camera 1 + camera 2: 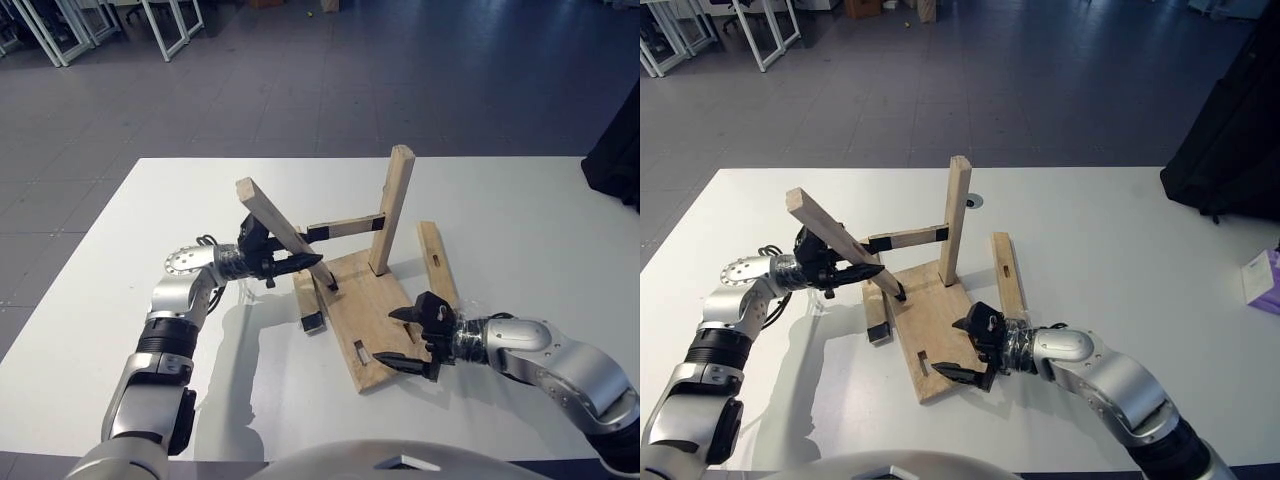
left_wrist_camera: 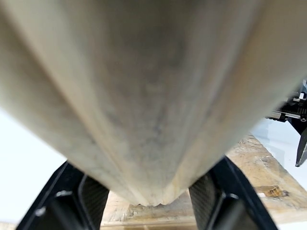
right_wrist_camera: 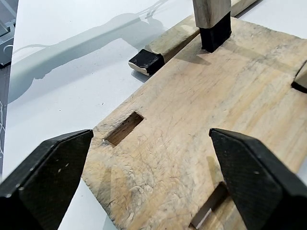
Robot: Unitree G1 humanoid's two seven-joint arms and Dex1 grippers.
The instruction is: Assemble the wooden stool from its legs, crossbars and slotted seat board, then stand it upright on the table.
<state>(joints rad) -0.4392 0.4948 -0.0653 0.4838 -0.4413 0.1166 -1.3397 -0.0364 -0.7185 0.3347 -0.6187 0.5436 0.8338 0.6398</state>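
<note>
The slotted seat board [image 1: 365,300] lies flat on the white table [image 1: 520,220]. One leg [image 1: 393,205] stands upright in it, with a crossbar [image 1: 345,228] sticking out of it toward my left. My left gripper [image 1: 295,262] is shut on a second leg [image 1: 280,228], which tilts with its black-tipped lower end on the board's left edge. In the left wrist view this leg [image 2: 144,96] sits between the black fingers [image 2: 86,199]. My right gripper [image 1: 404,338] is open, straddling the board's near right corner. An empty slot [image 3: 123,128] lies between its fingers [image 3: 48,177].
A loose black-tipped piece [image 1: 308,305] lies along the board's left side. Another leg [image 1: 438,262] lies flat at its right. A small box [image 1: 1264,282] sits near the table's right edge, and a black bag [image 1: 1230,140] hangs beyond it.
</note>
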